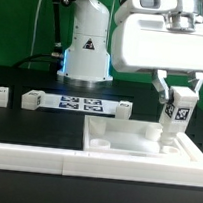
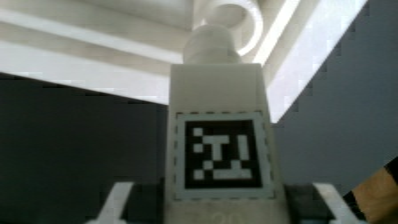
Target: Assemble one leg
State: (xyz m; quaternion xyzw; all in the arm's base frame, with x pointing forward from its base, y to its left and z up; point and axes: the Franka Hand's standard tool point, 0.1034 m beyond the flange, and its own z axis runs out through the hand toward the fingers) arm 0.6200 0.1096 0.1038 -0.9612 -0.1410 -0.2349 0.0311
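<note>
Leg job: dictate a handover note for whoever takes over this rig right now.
Gripper: shut on the leg, holding it tilted.
Position: the leg is at the tray's near corner, on the exterior view's right. In the wrist view its tip points at a round socket.
Done: leg picked up and brought to the corner.
Left: seat it (cannot tell if it is in yet), then release.
Other loose white pieces lie by the marker board.

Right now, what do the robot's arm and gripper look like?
The arm is smooth, rounded, glossy white, with a black triangle sticker on it and a blue glow near its foot. The gripper is a boxy white block ending in two short pale fingers.
</note>
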